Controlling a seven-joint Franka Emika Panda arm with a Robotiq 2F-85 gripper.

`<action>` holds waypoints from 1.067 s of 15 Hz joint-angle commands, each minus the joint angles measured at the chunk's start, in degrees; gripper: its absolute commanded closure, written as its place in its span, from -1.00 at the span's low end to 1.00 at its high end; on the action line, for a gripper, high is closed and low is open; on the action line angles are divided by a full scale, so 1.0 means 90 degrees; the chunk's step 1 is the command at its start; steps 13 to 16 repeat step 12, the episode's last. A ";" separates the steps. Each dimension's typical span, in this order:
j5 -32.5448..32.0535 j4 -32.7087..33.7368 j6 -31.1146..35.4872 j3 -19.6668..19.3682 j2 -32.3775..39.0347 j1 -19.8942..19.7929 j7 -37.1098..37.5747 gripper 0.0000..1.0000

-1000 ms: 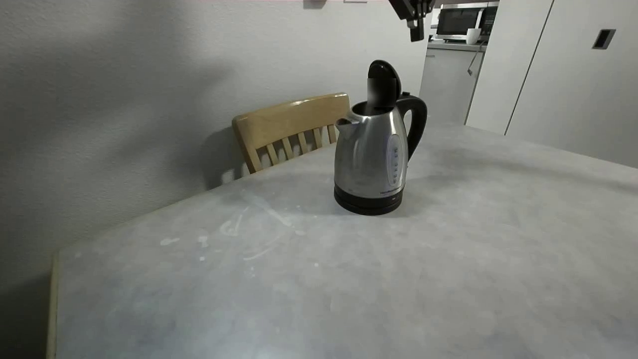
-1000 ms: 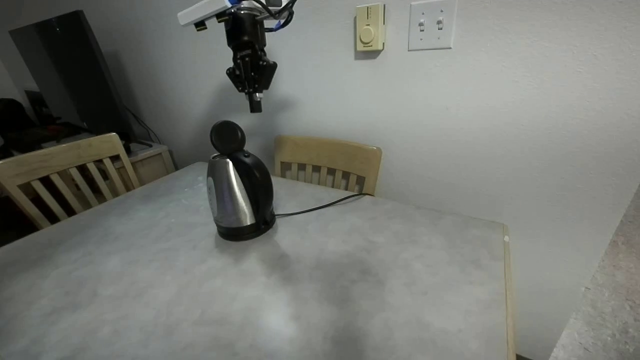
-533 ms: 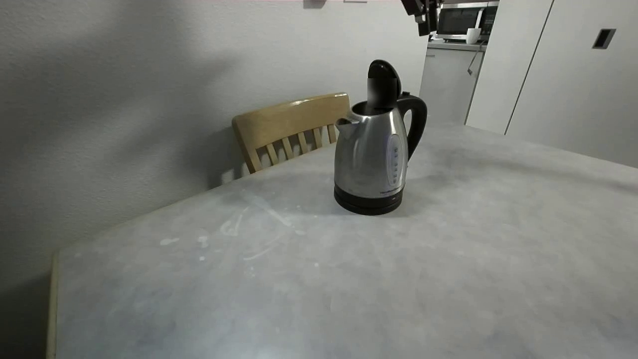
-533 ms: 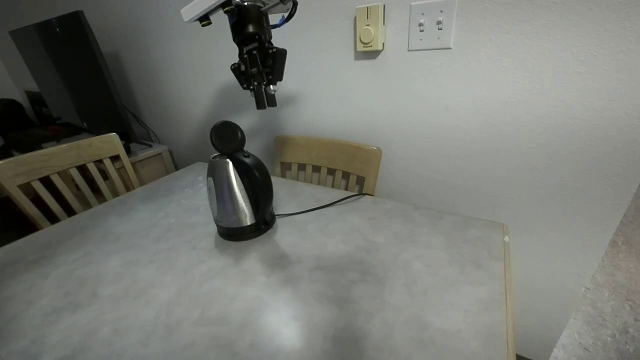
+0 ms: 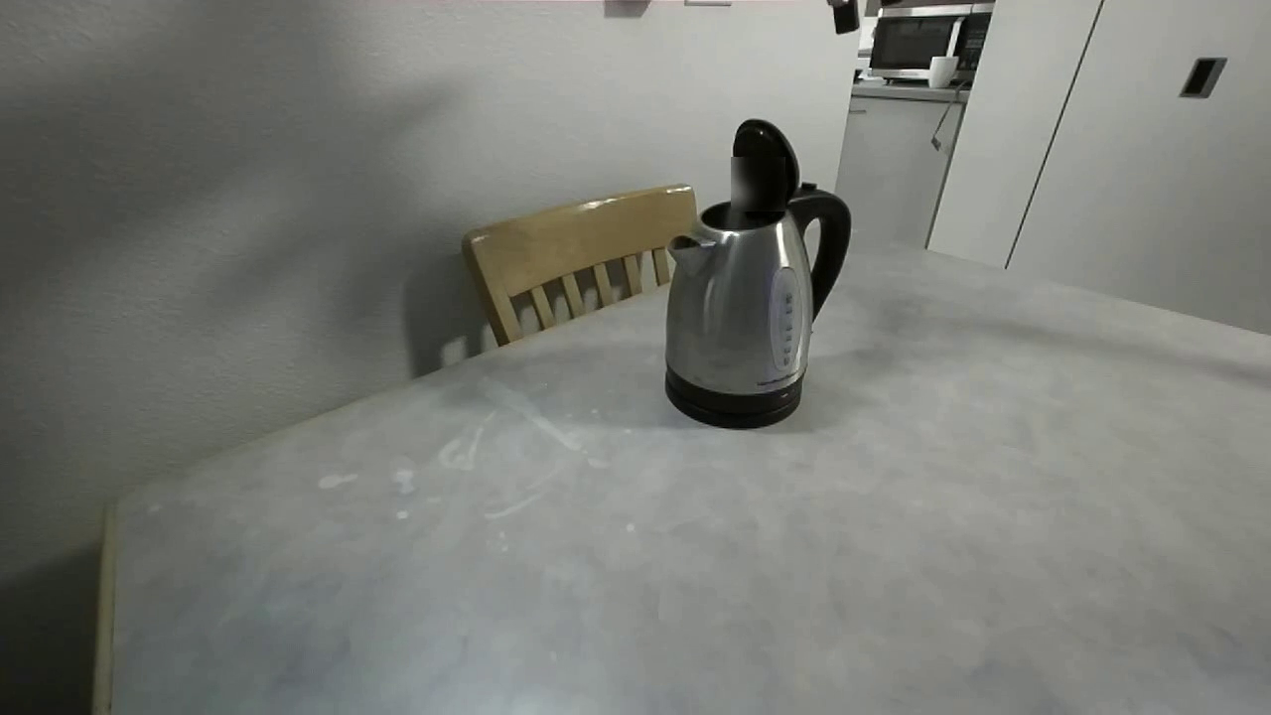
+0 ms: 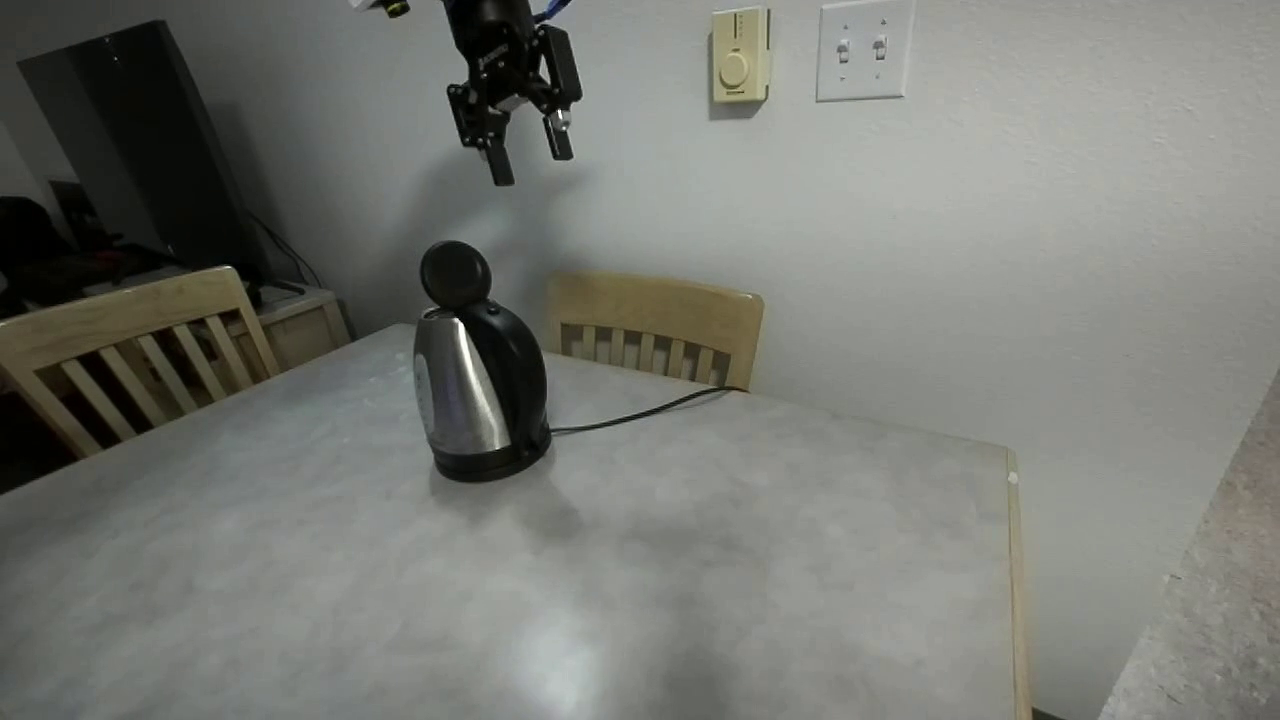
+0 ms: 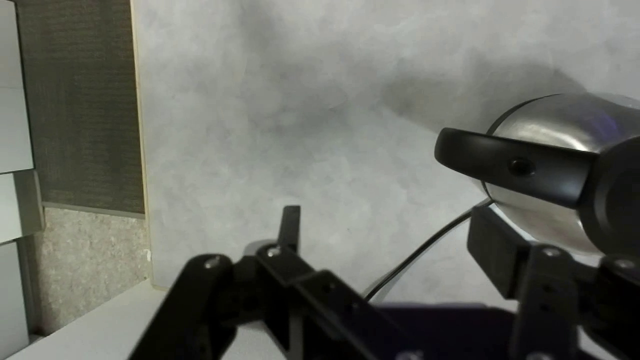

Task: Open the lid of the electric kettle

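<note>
The electric kettle (image 5: 735, 318) stands upright on the grey table, its steel body (image 6: 462, 385) showing in both exterior views. Its black lid (image 5: 773, 164) is swung up on the hinge and stands nearly vertical beside the handle (image 5: 830, 238), so the round mouth lies uncovered. An exterior view shows the raised lid (image 6: 455, 275) as a black disc. Above the kettle and apart from it hangs my gripper (image 6: 532, 160), open, with nothing between its fingers. In the wrist view the gripper (image 7: 390, 230) has its jaws wide apart; the kettle handle (image 7: 520, 165) and part of the lid (image 7: 625, 200) appear at the right.
A black cord (image 6: 650, 410) runs from the kettle base across the table (image 6: 800, 560). Wooden chairs (image 6: 655, 310) stand at the table's edge, near a wall with a thermostat (image 6: 740, 55) and light switches (image 6: 863, 50). A dark screen (image 6: 140, 150) stands farther back.
My gripper's jaws have gone from shut to wide open. The arm has risen, away from the kettle. The kettle and its raised lid have stayed in place.
</note>
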 commanded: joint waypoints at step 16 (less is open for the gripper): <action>0.0285 0.0020 -0.0149 0.0142 -0.0365 0.0081 0.0088 -1.00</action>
